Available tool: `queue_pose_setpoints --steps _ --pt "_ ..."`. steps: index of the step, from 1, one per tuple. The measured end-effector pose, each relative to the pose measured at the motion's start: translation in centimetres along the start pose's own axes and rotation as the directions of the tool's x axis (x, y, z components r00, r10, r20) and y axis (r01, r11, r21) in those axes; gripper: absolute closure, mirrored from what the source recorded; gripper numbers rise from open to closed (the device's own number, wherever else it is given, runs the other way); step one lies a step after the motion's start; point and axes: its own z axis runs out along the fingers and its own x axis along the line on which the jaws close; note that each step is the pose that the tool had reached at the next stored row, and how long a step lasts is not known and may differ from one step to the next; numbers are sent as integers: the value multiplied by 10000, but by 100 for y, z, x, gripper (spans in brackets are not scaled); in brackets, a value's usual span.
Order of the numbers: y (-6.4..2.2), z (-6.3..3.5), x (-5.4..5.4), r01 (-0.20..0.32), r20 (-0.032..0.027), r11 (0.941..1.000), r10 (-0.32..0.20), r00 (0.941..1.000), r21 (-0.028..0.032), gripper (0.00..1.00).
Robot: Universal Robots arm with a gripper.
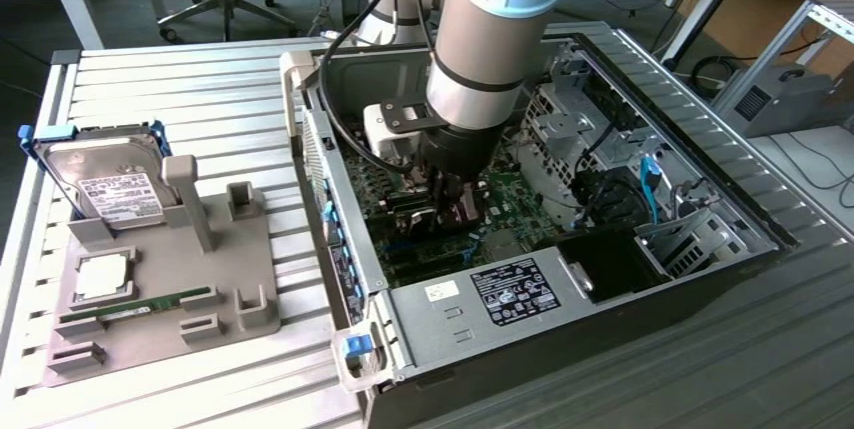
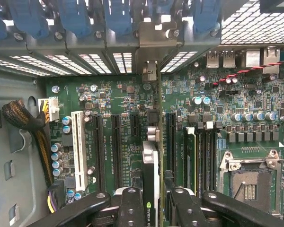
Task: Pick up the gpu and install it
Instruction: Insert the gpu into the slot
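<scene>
The end effector [image 2: 155, 201] pinches the gpu [image 2: 150, 158] edge-on inside the computer case [image 1: 360, 74], low over the motherboard [image 2: 113, 94]. Doing this well means holding the card upright, lining its edge with the long black slot [image 2: 171, 137] beside it, and pressing straight down without twisting.

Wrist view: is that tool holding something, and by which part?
The tool holds the gpu, pinched across its two flat faces at the upper edge, the card standing edge-on above the motherboard.
</scene>
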Motion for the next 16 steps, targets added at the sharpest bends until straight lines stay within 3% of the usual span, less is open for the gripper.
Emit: queue_pose_setpoints --steps 16 --pt "3 -26 -1 0 4 10000 0 10000 22 73"
